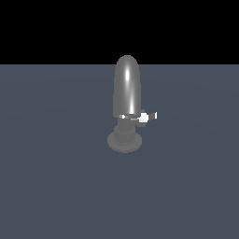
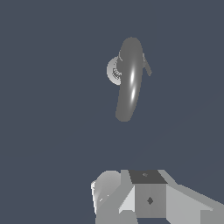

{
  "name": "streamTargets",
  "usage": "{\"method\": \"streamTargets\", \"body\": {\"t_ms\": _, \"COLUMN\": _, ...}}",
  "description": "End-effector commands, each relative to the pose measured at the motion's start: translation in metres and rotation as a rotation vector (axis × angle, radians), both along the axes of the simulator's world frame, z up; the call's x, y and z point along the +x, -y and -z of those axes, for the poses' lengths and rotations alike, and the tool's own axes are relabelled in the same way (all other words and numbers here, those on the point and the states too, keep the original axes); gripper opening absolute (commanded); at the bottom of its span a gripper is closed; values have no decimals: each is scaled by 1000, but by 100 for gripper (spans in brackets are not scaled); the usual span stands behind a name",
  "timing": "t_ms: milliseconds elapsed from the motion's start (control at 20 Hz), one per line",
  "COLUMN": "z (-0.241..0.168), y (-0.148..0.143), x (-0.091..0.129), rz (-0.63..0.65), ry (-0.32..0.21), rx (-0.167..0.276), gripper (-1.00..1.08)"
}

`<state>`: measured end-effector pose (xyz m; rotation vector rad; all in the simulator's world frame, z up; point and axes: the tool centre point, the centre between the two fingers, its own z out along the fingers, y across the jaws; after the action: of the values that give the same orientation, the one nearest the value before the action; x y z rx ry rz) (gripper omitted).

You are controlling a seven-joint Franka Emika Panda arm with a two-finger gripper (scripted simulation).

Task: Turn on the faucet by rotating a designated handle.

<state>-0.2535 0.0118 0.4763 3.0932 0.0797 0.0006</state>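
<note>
The faucet (image 1: 127,91) is a glossy dark grey bullet-shaped spout on a ribbed neck and a round disc base (image 1: 124,141). It stands upright on the flat grey floor. The handle (image 1: 148,116) is a short white bar sticking out from the neck toward the exterior view's right. My gripper does not show in the exterior view. In the wrist view the faucet (image 2: 130,78) is seen from above, with the handle (image 2: 147,66) as a small stub at its side. Parts of my gripper (image 2: 144,194) fill the picture's edge, well apart from the faucet. Its fingers are not clear.
A flat dark grey-blue floor (image 1: 56,186) stretches around the faucet, with a black backdrop beyond its far edge. Nothing else shows.
</note>
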Motion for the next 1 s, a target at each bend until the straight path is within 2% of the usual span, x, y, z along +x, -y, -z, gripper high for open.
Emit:
{"method": "streamTargets", "body": {"t_ms": 0, "z": 0, "y": 0, "x": 0, "rz": 0, "ry": 0, "rx": 0, "gripper": -100}}
{"method": "streamTargets", "body": {"t_ms": 500, "z": 0, "y": -2, "x": 11, "rz": 36, "ry": -38, "rx": 16, "gripper": -100}}
{"method": "streamTargets", "body": {"t_ms": 950, "z": 2, "y": -5, "x": 42, "rz": 134, "ry": -142, "rx": 59, "gripper": -100}}
